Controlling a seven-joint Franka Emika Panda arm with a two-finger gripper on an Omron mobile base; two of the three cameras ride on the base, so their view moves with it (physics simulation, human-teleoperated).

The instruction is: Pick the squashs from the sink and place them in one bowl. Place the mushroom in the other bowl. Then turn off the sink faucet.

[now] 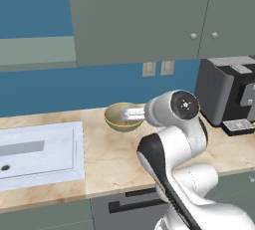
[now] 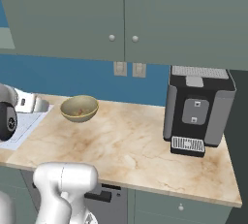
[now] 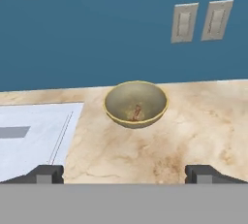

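Note:
The other bowl, small, olive-tan and yellowish inside, stands on the marble counter near the blue back wall. The mushroom, a tiny reddish-brown lump, lies at its bottom. My gripper is open and empty, a short way back from the bowl and higher than it, its fingertips spread wide. In the left base view the hand reaches toward the bowl from the right. The sink lies left of the bowl; its rim is in the hand view. The squashs, the one bowl and the sink faucet are out of view.
A black and grey coffee machine stands on the counter at the right, also seen in the left base view. Two wall outlets sit above the counter. Grey upper cabinets hang overhead. Bare marble counter stretches between bowl and machine.

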